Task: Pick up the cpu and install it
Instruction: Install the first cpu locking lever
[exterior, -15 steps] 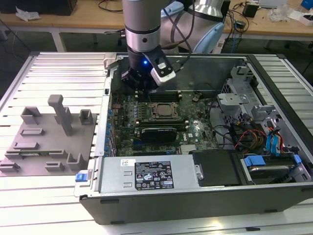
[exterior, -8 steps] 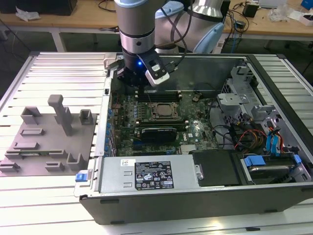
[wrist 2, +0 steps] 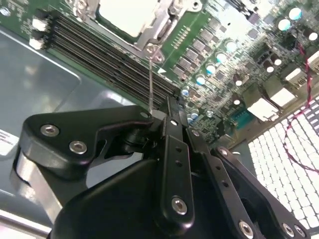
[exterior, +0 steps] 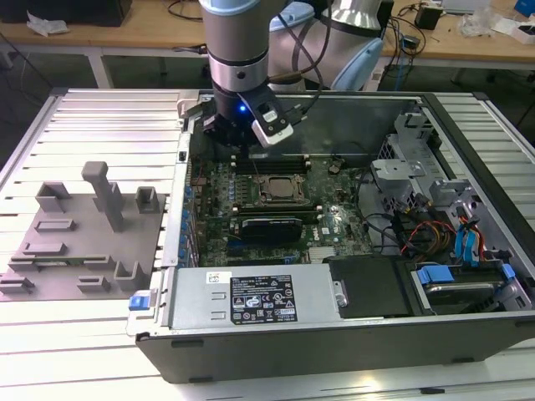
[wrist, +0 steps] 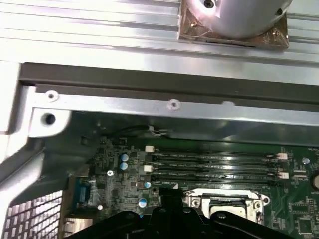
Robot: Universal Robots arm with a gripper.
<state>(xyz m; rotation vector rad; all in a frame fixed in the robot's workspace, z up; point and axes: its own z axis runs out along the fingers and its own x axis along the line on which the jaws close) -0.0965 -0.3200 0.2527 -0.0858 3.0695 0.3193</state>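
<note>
Gripper over the open case, cpu already lying in its socket.

Your gripper point(exterior: 227, 134) hovers above the memory slots point(wrist: 214, 167); its fingers are together. The cpu point(exterior: 276, 187), a flat silvery square, looks light, stiff and fragile: take it by its edges.

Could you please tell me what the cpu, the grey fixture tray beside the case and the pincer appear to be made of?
The cpu looks like pale matte metal on top, judging by its even silvery sheen. The fixture tray seems to be matte grey plastic, possibly printed: dull, uniform, with blocky moulded posts. The pincer looks like black anodised metal or hard plastic, bolted with bright steel screws.
</note>
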